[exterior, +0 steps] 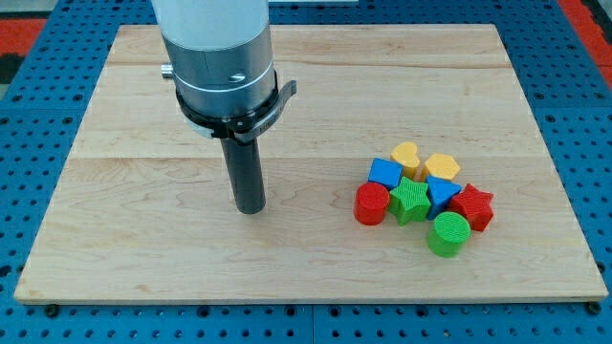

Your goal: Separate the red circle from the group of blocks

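Observation:
The red circle (371, 204) is a short red cylinder at the left edge of a tight group of blocks at the view's lower right. It touches a green star (411, 200) on its right and a blue block (384, 173) above it. The group also holds two yellow blocks (406, 155) (442, 166), a blue triangle-like block (442, 192), a red star (472, 206) and a green circle (448, 233). My tip (251, 209) rests on the board well to the left of the red circle, with a wide gap between them.
The wooden board (143, 239) lies on a blue pegboard table (583, 115). The arm's grey body (215, 48) rises above the rod at the view's top left.

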Controlling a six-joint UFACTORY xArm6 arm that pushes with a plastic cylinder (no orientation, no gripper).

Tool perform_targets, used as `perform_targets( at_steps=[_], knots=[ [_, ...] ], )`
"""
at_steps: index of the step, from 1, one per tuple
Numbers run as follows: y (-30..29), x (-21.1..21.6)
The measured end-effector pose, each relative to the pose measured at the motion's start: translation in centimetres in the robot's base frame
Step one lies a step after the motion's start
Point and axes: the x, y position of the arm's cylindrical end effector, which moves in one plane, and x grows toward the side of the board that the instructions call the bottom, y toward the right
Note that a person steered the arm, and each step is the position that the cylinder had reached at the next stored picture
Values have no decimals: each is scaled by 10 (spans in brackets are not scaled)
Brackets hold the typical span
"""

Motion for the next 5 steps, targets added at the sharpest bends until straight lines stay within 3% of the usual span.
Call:
perform_targets(
  at_steps=[2, 3, 5],
  knots=[
    [11, 8],
    [22, 33],
    [131, 55]
  ],
)
